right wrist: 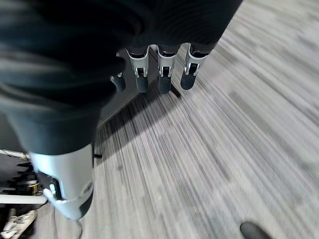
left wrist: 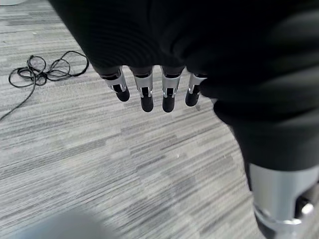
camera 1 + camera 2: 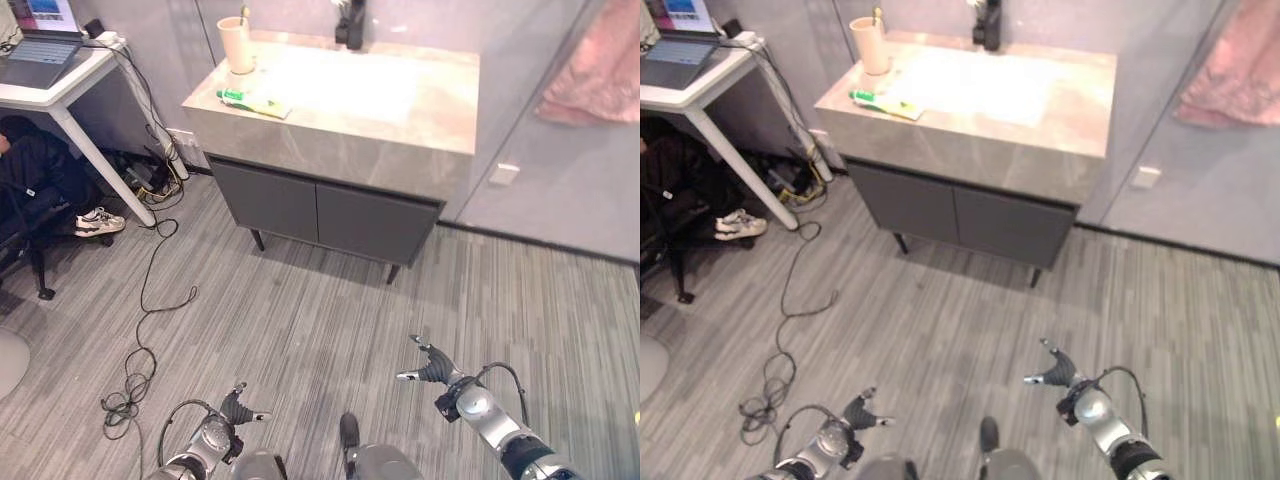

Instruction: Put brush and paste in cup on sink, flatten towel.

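**Both hands empty, sink cabinet well ahead**

The grey striped floor [image 3: 330, 330] takes up most of the scene, and the sink cabinet [image 3: 330, 205] stands at its far side against the wall. Its stone tabletop [image 3: 440, 110] carries the task's things at the left end. To the cabinet's right a pink towel [image 3: 600, 70] hangs on the wall, cut off by the frame edge, so how it hangs or is folded cannot be made out. A white desk [image 3: 60, 90] with a laptop [image 3: 40, 50] stands to the left of the cabinet.

The cup [image 3: 236, 44] stands upright at the tabletop's rear left corner, with something thin poking from its rim; whether that is the brush is too small to tell. The paste tube [image 3: 255, 100] lies flat just in front of the cup, its long axis running roughly along the front edge.

The left hand [image 3: 240, 408] and the right hand [image 3: 428, 365] hang low over the floor, well apart from the cabinet. Each wrist view shows straight, relaxed fingers [image 2: 144, 94] holding nothing. The tube lies forward and to the left, so the left hand looks the nearer one for it.
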